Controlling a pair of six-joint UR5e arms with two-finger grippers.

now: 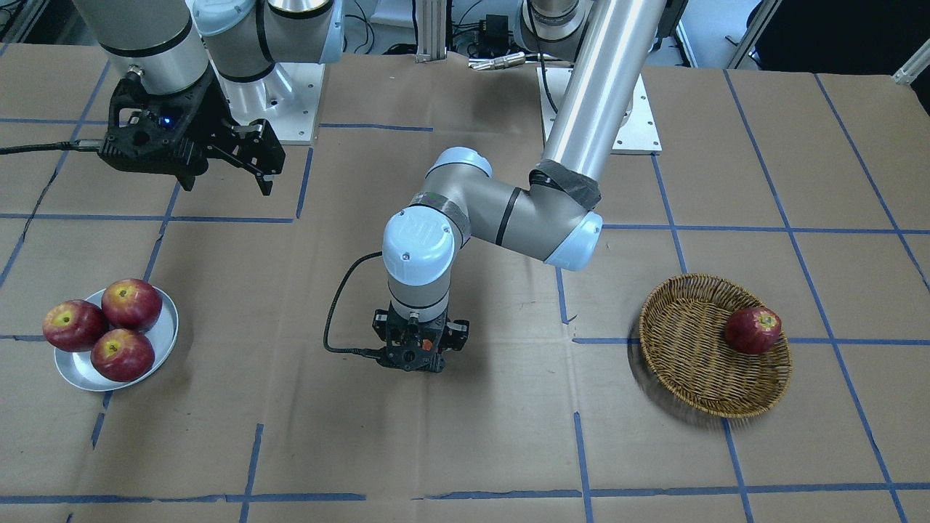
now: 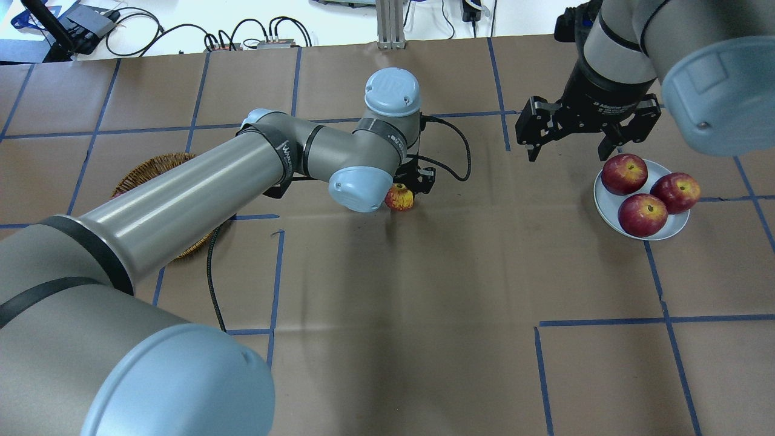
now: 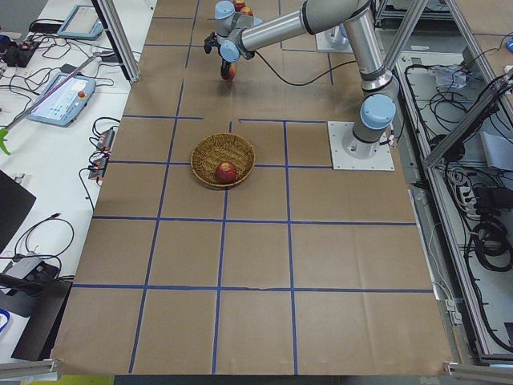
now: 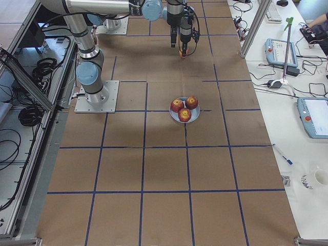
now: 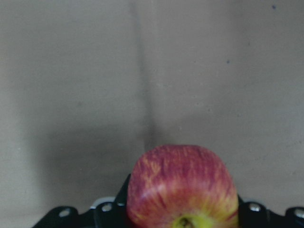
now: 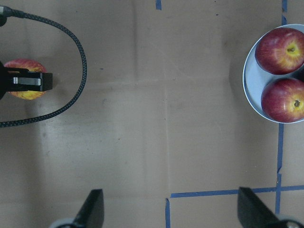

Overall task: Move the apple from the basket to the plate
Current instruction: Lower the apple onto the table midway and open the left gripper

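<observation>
The left hand (image 1: 418, 350) pinches the apple (image 2: 399, 197) at the centre of the overhead frame, over the surface (image 2: 424, 303), between the basket (image 1: 683, 363) and the plate (image 2: 605, 209). The right hand (image 2: 570, 142) hangs spread at upper right, just beside the plate, which carries three red apples (image 2: 643, 214). One dark apple (image 1: 753, 330) lies in the basket.

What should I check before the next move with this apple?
1. Grip: the left gripper is shut on the apple at mid-table: ok.
2. Out of the basket: ok; only a dark red apple lies inside.
3. The right gripper open, near the plate: ok.
4. Room on the plate: not ok, three apples crowd it.
5. Height of the apple above the table: cannot tell.
</observation>
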